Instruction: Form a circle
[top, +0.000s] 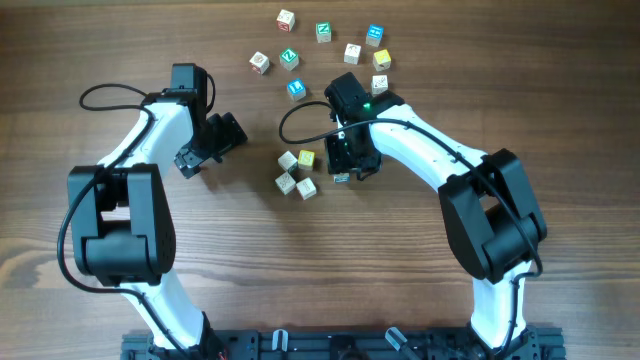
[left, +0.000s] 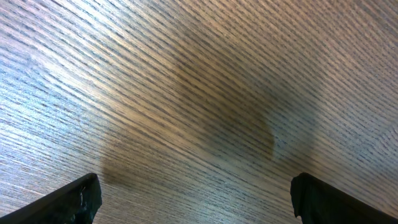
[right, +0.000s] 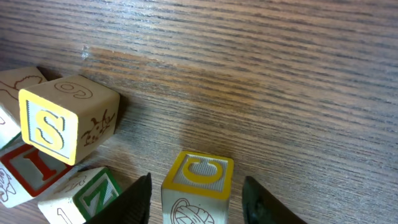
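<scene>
The circle is a small cluster of several letter cubes (top: 296, 172) at the table's middle, cream ones and a yellow one (top: 306, 158). My right gripper (top: 345, 170) hangs just right of it. In the right wrist view a cube with a yellow C on its side stands on the wood between the open jaws of my right gripper (right: 198, 184), with a gap on each side. To its left sit a yellow S cube (right: 62, 121), a green Z cube (right: 81, 196) and a red I cube (right: 31, 168). My left gripper (top: 205, 150) is open over bare wood, holding nothing.
Several loose cubes lie scattered behind the cluster, among them a blue one (top: 296, 88), a green one (top: 289, 58) and a teal one (top: 375, 35). The left wrist view shows only wood grain between the fingertips (left: 81, 199).
</scene>
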